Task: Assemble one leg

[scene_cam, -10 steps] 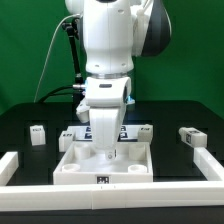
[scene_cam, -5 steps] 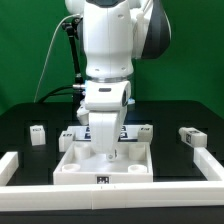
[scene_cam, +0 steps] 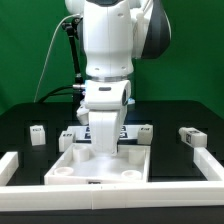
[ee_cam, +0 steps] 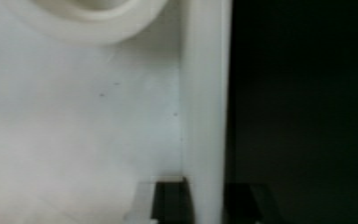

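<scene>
1. A white robot arm (scene_cam: 108, 60) reaches straight down at the middle of a black bench (scene_cam: 20, 120), in front of a green backdrop.
2. Its hand (ee_cam: 208, 205) is closed to a narrow gap. It grips the raised side wall of a wide white panel (scene_cam: 85, 165). The wrist view shows the wall running between the fingertips (ee_cam: 171, 205).
3. The panel has round corner sockets. It lies just behind a white rail (scene_cam: 20, 170) that borders the near side of the bench.
4. The first leg (scene_cam: 38, 133), a small white tagged block, lies on the bench toward the exterior view's left, well apart from the hand.
5. A second leg (scene_cam: 190, 136) lies toward the exterior view's right, also untouched.
6. A third leg (scene_cam: 68, 134) and a fourth leg (scene_cam: 146, 129) lie just behind the panel, either side of the arm.
</scene>
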